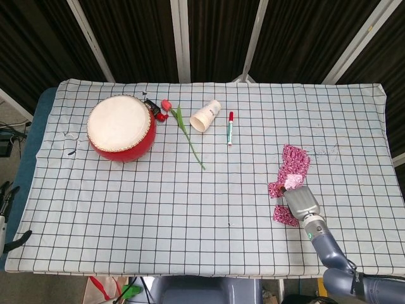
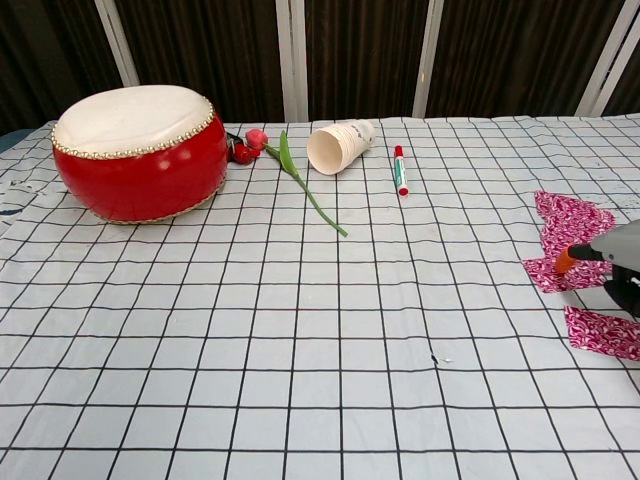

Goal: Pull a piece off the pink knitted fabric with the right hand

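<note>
The pink knitted fabric (image 1: 295, 158) lies at the right of the table, and its near end is bunched and drawn to the left. My right hand (image 1: 300, 201) presses on that near end; in the chest view an orange fingertip (image 2: 565, 262) of the right hand (image 2: 617, 258) lies on the fabric (image 2: 570, 215). A small separate pink piece (image 1: 282, 216) lies flat just in front of the hand, also seen as the pink piece (image 2: 605, 334) at the right edge. My left hand (image 1: 7, 215) hangs off the table's left edge, fingers apart, holding nothing.
A red drum (image 1: 121, 127) stands at the back left of the checked cloth (image 1: 190, 209). Beside it lie a red flower with a green stem (image 1: 186, 133), a tipped paper cup (image 1: 205, 115) and a red marker (image 1: 230, 128).
</note>
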Controlling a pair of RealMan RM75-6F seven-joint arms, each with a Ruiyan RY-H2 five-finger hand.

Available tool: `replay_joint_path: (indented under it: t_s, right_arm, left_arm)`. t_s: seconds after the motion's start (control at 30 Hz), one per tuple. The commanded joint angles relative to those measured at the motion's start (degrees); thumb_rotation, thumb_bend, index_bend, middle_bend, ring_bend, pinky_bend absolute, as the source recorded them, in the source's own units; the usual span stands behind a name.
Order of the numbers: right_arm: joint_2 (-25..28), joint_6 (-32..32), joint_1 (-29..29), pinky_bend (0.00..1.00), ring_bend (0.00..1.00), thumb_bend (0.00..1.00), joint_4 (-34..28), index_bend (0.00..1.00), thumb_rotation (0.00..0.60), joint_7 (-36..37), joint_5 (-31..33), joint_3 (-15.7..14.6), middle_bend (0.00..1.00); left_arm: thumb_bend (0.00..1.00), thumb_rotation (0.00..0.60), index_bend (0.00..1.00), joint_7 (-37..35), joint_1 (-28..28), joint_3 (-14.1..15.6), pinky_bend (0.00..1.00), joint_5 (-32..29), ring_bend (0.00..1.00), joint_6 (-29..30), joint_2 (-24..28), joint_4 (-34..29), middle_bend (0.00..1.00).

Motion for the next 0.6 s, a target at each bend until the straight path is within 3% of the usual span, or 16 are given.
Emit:
replay_joint_path:
  t_s: [0.03, 0.6]
  right_arm:
    - [-0.32, 0.49, 0.61, 0.44, 0.78, 0.76, -0.74, 0.20, 0.600, -0.76, 0.31, -0.08, 0.85]
    - [-2.76, 3.54, 3.80, 0.44, 0.78, 0.76, -5.65, 0.20, 0.600, -6.04, 2.09, -1.00, 0.85]
  left_arm:
    - [0.25, 0.600, 0.12, 0.00, 0.02, 0.05, 0.02, 0.12, 0.00, 0.06, 0.01, -0.02, 0.00]
    - [0.25, 0.600, 0.12, -1.27, 0.20, 0.01, 0.02, 0.32, 0.00, 0.44, 0.44, 0.18, 0.00]
